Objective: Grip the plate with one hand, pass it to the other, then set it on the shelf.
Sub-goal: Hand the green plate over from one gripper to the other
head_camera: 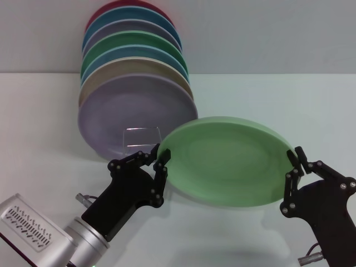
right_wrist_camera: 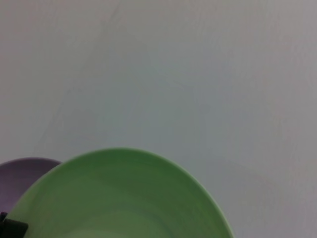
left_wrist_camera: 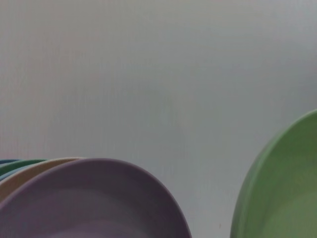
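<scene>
The pale mint-green plate [head_camera: 225, 161] hangs tilted above the table between my two grippers. My left gripper [head_camera: 159, 158] has its fingers closed over the plate's left rim. My right gripper [head_camera: 295, 165] has its fingers closed over the right rim. The plate also shows in the left wrist view [left_wrist_camera: 282, 193] and in the right wrist view [right_wrist_camera: 119, 198]. The silver wire shelf [head_camera: 140, 130] stands just behind the plate's left edge, in front of the lavender plate [head_camera: 125, 108].
A row of upright plates leans at the back left: lavender in front, then beige [head_camera: 105, 75], blue, emerald green [head_camera: 128, 41] and others behind. The lavender plate shows in the left wrist view [left_wrist_camera: 94, 198]. The white table [head_camera: 289, 100] extends right.
</scene>
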Robot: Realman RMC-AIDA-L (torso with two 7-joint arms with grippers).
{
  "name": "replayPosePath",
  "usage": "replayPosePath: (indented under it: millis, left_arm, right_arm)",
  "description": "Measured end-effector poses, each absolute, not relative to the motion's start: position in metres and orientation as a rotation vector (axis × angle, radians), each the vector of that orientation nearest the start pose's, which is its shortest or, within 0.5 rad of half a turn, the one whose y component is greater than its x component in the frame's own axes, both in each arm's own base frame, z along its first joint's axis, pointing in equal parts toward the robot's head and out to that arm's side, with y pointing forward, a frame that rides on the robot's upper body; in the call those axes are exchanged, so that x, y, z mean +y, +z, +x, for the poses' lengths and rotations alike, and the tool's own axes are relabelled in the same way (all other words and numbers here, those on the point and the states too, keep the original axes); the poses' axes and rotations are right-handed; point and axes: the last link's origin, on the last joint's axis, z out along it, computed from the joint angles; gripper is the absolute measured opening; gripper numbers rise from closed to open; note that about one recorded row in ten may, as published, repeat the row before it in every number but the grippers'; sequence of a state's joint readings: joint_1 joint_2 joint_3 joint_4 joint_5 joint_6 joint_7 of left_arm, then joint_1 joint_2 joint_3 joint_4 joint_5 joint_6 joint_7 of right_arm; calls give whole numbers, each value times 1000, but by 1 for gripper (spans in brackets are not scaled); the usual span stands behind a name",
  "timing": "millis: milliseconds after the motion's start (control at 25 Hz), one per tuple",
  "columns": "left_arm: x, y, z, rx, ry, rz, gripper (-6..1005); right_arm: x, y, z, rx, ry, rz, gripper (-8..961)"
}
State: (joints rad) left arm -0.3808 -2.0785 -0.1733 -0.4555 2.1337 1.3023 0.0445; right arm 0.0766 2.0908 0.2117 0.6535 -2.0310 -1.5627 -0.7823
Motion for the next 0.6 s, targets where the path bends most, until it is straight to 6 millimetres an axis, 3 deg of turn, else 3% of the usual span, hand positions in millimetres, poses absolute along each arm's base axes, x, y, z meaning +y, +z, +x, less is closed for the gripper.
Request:
replayPosePath:
  millis: [600]
  left_arm:
    - [254,-111,-239,-304,-934,-2079,86]
  right_arm:
    - [184,-80,246,-22,590,-1615,21]
